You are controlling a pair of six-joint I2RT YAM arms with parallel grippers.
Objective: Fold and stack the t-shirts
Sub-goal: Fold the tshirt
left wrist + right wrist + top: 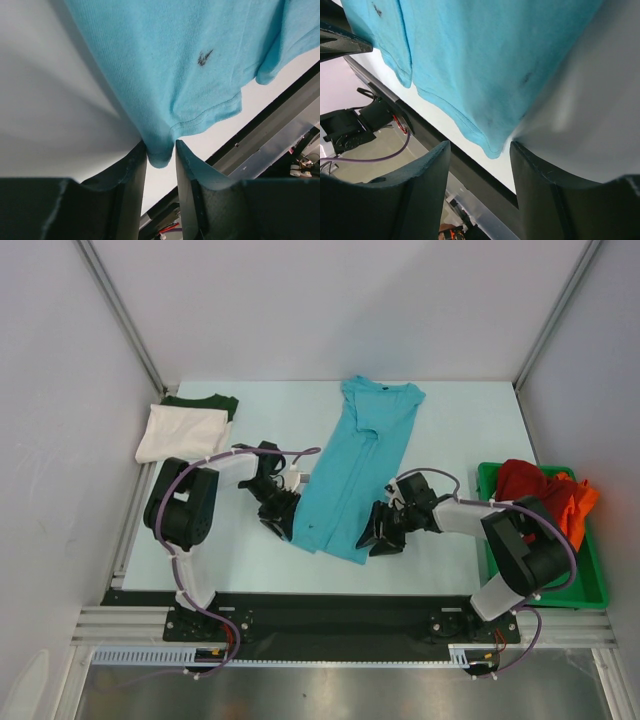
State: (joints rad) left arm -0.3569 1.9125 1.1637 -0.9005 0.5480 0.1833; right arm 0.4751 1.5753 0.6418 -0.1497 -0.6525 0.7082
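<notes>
The turquoise t-shirt point(355, 465) lies lengthwise in the middle of the table, collar at the far end and hem toward me. My left gripper point(283, 527) is at its near left hem corner; in the left wrist view point(161, 147) the jaws are closing on that turquoise corner point(161, 155). My right gripper point(375, 538) is at the near right hem corner, open point(480, 146), with the corner point(492, 147) lying between the jaws, untouched by the left one. A folded white t-shirt point(180, 432) lies on a dark green one point(205, 400) at the far left.
A green tray point(590, 580) at the right edge holds the crumpled red t-shirt point(525, 480) and orange t-shirt point(575, 502). The table's black front rail point(470, 172) runs just below both grippers. White walls and metal posts enclose the table.
</notes>
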